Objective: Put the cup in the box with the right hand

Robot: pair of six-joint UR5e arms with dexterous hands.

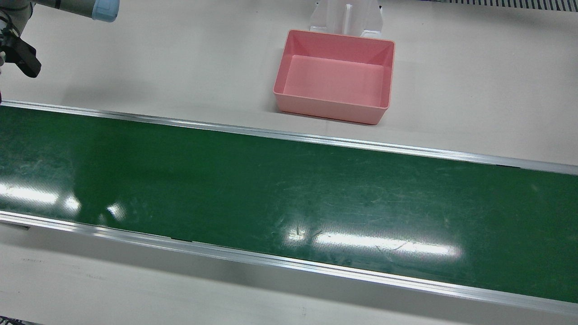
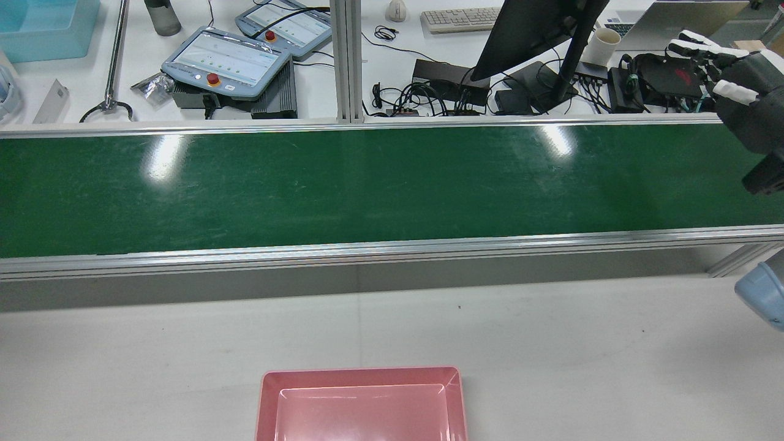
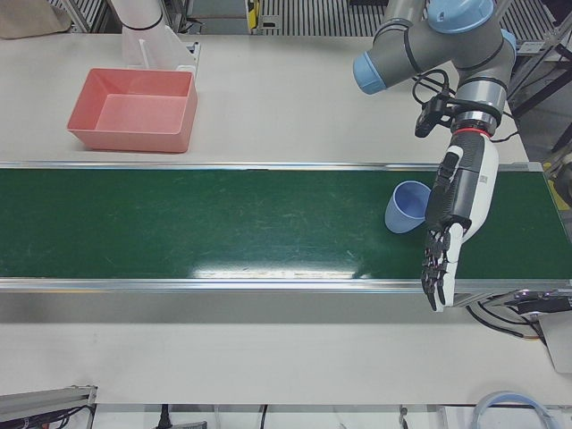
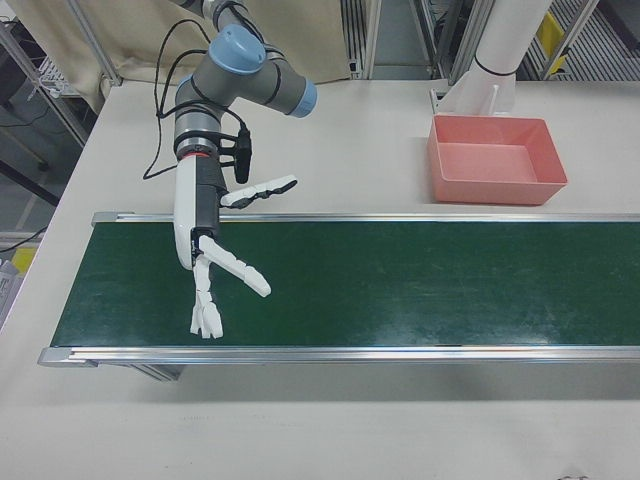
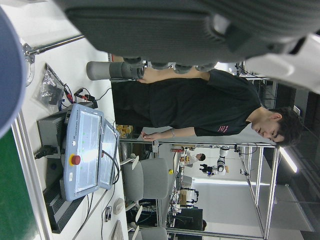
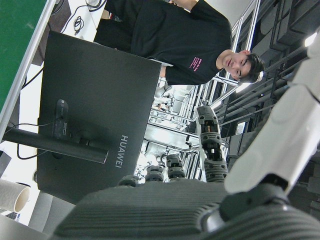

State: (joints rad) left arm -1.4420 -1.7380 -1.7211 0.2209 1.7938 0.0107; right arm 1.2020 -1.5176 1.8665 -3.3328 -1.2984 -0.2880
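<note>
The task looks barely begun: one blue cup lies tipped on the green belt near the end by the left hand, whose fingers hang straight, holding nothing. The right hand hovers over the opposite end, fingers spread and empty. One pink box waits empty on the surface. Next, the right hand likely must meet the cup
</note>
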